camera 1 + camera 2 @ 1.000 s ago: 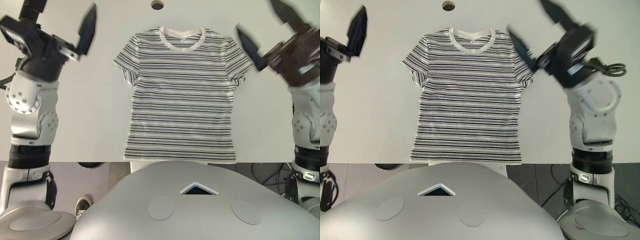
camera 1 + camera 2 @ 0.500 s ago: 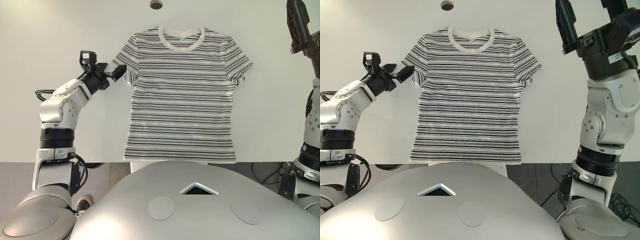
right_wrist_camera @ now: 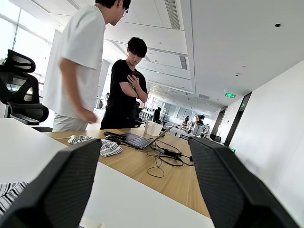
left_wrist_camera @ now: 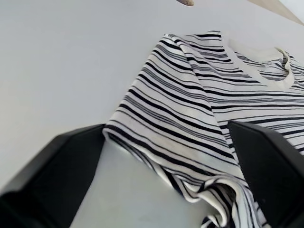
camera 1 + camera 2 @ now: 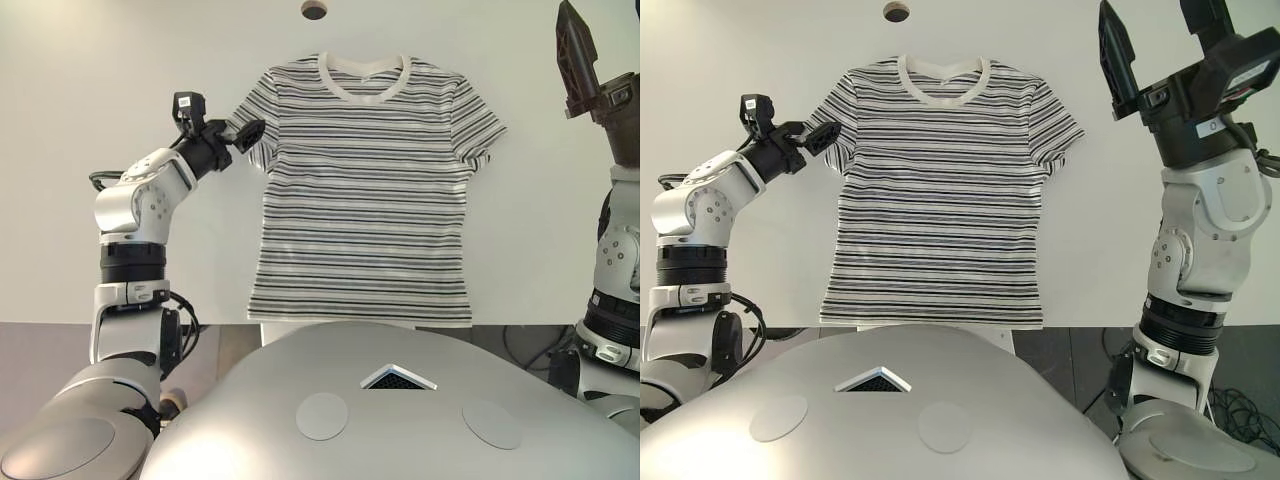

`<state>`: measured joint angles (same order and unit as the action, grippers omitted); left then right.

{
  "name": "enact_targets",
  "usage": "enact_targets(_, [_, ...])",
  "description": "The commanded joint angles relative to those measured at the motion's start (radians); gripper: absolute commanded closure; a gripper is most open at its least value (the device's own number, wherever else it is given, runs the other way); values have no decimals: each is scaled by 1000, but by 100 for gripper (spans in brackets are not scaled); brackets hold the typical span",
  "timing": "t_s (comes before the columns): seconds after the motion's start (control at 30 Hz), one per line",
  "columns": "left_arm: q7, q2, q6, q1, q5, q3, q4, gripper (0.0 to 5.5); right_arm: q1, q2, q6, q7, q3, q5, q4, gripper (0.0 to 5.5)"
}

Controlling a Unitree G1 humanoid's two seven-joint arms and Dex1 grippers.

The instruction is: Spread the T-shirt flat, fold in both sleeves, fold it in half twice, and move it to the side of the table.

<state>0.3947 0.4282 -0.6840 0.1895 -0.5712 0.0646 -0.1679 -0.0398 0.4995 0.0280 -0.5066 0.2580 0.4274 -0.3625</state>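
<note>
Lying flat on the white desk (image 5: 120, 60), the striped T-shirt (image 5: 365, 190) has its collar at 12 o'clock and its hem at 6 o'clock. The left end effector (image 5: 246, 132) sits at the shirt's 10 o'clock. It is spread wide, with one dark finger (image 4: 57, 166) on either side of the left sleeve (image 4: 175, 128), and grips nothing. Both fingertips are in view in the wrist picture, but contact with the cloth is hard to judge. The right end effector (image 5: 1155, 40) hangs high at 2 o'clock, wide open and empty, and its tips are cut off by the frame. A round hole (image 5: 314, 9) at 12 o'clock is in full view. Since half a second ago the left end effector has edged in toward the sleeve, and the right has shifted only slightly.
</note>
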Motion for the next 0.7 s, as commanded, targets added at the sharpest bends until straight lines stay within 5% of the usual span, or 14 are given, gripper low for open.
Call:
enact_targets(0.03, [16, -28, -31, 4, 43, -18, -83, 133, -7, -11, 12, -9, -8, -20, 6, 202])
enact_targets(0.7, [48, -58, -20, 21, 77, 22, -134, 482, -18, -37, 16, -18, -14, -39, 5, 202])
